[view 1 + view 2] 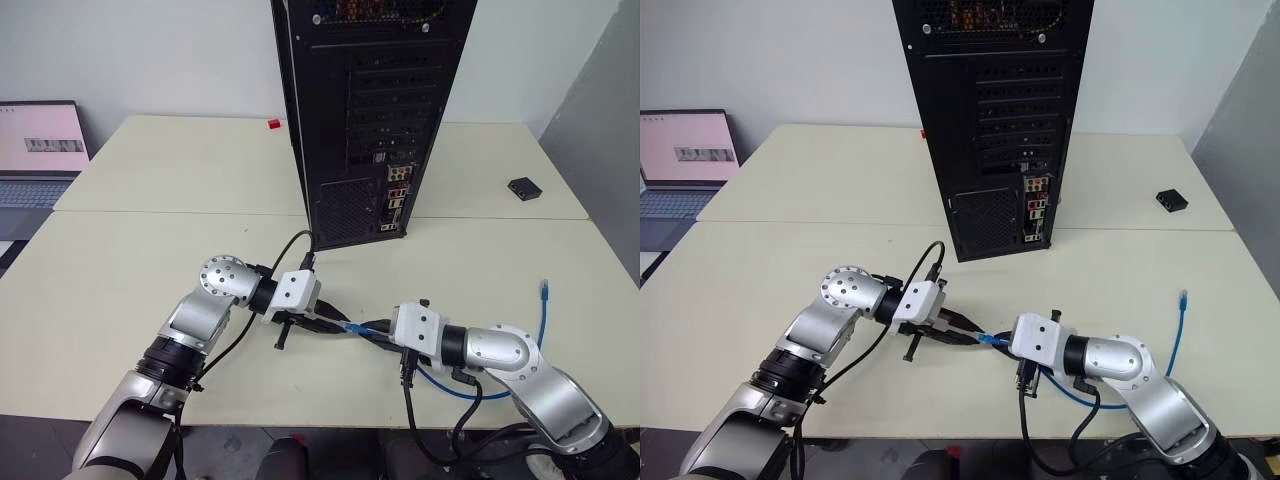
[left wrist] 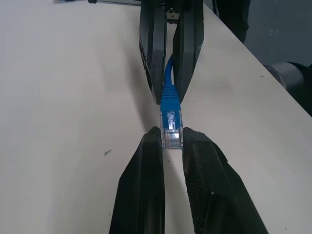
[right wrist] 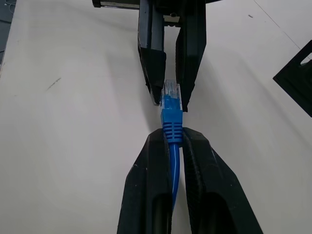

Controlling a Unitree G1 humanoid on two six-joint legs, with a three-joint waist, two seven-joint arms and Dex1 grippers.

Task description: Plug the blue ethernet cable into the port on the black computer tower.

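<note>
Two pale cream counters [image 1: 150,270] stand pushed together, a seam running between them. A plain white wall [image 1: 150,50] rises behind, with a grey panel [image 1: 600,130] at the right. An open laptop [image 1: 40,150] sits at the far left. Light is even.

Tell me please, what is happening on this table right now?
The robot is passing the blue ethernet cable between its arms. The right tool is shut on the cord just behind the plug, and the left tool is shut on the clear plug tip. The black computer tower stands behind them on the table; nothing is plugged in yet.
</note>
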